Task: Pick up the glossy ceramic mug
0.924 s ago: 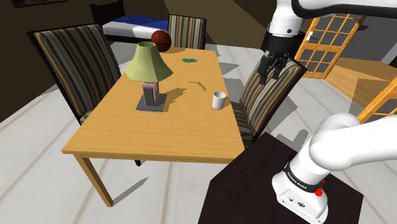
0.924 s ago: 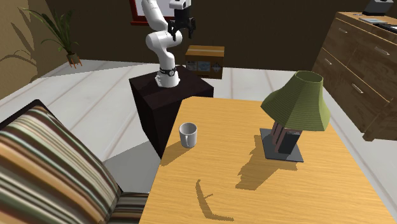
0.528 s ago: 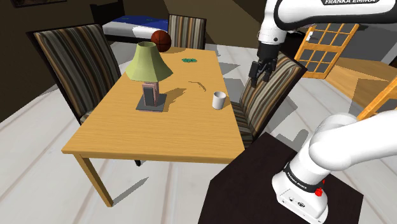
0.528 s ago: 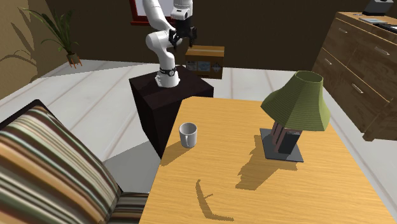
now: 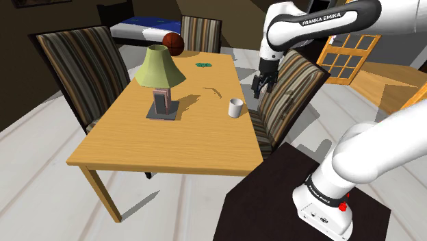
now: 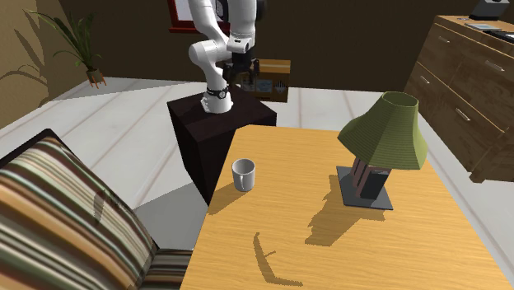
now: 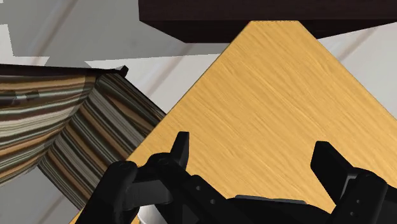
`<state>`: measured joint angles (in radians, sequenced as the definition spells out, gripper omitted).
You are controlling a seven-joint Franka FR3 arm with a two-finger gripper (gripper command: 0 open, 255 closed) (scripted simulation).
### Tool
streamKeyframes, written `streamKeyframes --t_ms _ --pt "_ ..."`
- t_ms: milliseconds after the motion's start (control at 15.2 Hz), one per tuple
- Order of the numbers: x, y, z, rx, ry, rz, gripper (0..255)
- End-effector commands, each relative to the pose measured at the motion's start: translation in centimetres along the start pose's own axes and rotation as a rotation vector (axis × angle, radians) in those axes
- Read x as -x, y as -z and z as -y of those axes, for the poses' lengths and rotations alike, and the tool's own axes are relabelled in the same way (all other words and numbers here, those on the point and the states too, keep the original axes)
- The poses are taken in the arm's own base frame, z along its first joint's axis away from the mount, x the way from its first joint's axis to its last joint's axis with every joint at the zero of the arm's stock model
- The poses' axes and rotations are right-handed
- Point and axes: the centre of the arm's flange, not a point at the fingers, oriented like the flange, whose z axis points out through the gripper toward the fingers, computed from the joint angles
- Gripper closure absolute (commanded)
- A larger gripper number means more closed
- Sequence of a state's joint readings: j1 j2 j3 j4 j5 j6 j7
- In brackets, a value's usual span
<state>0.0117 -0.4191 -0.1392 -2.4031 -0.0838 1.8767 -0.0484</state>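
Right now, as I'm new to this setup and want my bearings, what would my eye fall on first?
The green-shaded lamp in the middle of the wooden table draws the eye first, with a reddish-brown ball at the far end. Next comes the white arm arching over a striped chair, its jaws open and clear of the small white mug near the table's edge.

- From my console, the wooden table (image 5: 171, 147) is brightly, evenly lit; the back wall (image 6: 346, 41) is dim.
- The lamp (image 6: 384, 132) casts a hard-edged shadow across the table toward the white mug (image 6: 243, 175).
- The mug's own shadow falls toward the striped chair (image 6: 66, 222).
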Motion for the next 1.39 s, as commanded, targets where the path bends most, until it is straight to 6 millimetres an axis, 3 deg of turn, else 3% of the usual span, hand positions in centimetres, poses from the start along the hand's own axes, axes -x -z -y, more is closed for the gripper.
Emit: streamKeyframes --t_ms 0,1320 --pt "-1.9 -1.5 -1.0 0.005 0.006 -0.002 0" --pt "-22.5 -16.1 -7.3 0.049 0.062 -0.009 0"
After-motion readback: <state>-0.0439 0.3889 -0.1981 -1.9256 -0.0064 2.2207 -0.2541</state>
